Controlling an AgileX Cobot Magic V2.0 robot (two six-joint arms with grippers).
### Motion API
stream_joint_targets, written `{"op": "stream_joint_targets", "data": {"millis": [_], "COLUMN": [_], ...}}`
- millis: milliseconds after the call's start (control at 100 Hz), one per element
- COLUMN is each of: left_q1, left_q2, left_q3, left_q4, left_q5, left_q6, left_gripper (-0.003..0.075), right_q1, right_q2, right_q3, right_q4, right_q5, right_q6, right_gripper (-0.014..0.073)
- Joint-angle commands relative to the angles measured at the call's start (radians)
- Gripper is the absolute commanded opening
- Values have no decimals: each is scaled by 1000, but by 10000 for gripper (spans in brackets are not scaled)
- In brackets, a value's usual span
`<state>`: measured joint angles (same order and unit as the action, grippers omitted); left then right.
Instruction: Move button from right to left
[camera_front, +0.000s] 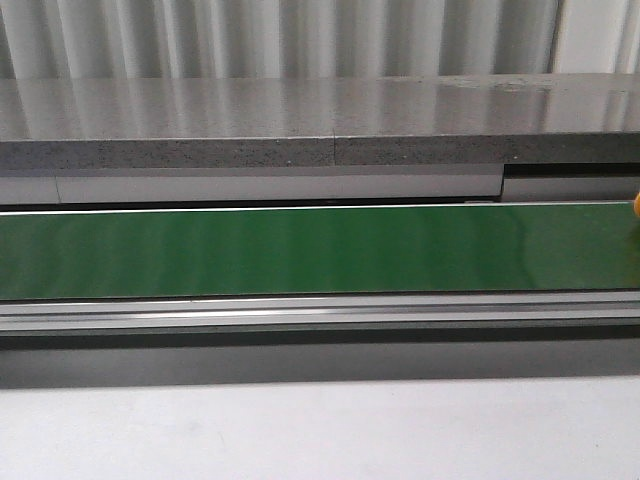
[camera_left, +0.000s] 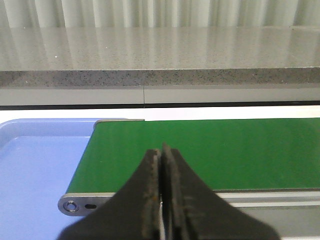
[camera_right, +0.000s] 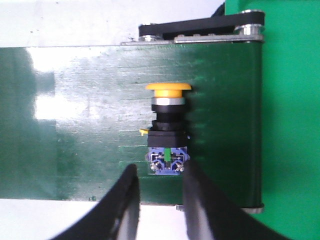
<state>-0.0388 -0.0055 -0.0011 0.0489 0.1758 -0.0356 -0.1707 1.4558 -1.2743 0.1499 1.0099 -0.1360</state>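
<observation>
The button (camera_right: 167, 131) lies on its side on the green belt (camera_right: 90, 125) near the belt's right end. It has a yellow-orange head, a black collar and a blue contact block with a green dot. My right gripper (camera_right: 160, 172) is open and empty, its fingertips just short of the contact block, not touching it. In the front view only a sliver of the orange head (camera_front: 636, 205) shows at the right edge. My left gripper (camera_left: 162, 151) is shut and empty over the near edge of the belt (camera_left: 210, 150) by its left end. Neither gripper shows in the front view.
A blue tray (camera_left: 35, 165) lies beside the belt's left end. A grey stone ledge (camera_front: 300, 120) runs behind the belt. A metal rail (camera_front: 320, 312) runs along the belt's near side. A black roller bracket (camera_right: 200, 27) lies along the belt's long side by the right end, and a green surface lies past that end.
</observation>
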Motion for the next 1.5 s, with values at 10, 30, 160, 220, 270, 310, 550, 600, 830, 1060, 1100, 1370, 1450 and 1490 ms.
{"op": "stream_joint_targets", "data": {"millis": [10, 30, 160, 220, 270, 310, 550, 600, 830, 1060, 1100, 1370, 1450, 1490], "left_q1": [2, 2, 2, 2, 2, 2, 2, 2, 2, 2, 2, 2, 2, 2], "left_q2": [-34, -34, -34, -34, -34, -34, -34, -34, -34, -34, -34, -34, -34, -34], "left_q3": [25, 25, 25, 25, 25, 25, 25, 25, 25, 25, 25, 25, 25, 25], "left_q4": [1, 1, 1, 1, 1, 1, 1, 1, 1, 1, 1, 1, 1, 1], "left_q5": [-80, -80, -80, -80, -80, -80, -80, -80, -80, -80, -80, -80, -80, -80], "left_q6": [-5, -5, -5, -5, -5, -5, -5, -5, -5, -5, -5, -5, -5, -5], "left_gripper": [-20, -20, -20, -20, -20, -20, -20, -20, -20, -20, -20, -20, -20, -20], "right_q1": [23, 30, 71, 87, 102, 112, 146, 146, 146, 146, 146, 146, 146, 146], "right_q2": [-79, -84, -140, -174, -204, -228, -425, -464, -642, -816, -841, -1046, -1104, -1126], "right_q3": [-23, -23, -6, 14, 39, 59, 222, 256, 405, 529, 547, 689, 720, 734], "right_q4": [-1, -2, -2, -2, -2, -2, -5, -5, -5, -5, -5, -5, -5, -5], "right_q5": [-14, -11, -13, -25, -44, -58, -176, -192, -256, -274, -277, -344, -351, -354], "right_q6": [-14, -14, -14, -14, -14, -14, -14, -14, -14, -14, -14, -14, -14, -14], "right_gripper": [38, 22, -71, -67, -67, -67, -67, -67, -67, -67, -67, -67, -67, -67]}}
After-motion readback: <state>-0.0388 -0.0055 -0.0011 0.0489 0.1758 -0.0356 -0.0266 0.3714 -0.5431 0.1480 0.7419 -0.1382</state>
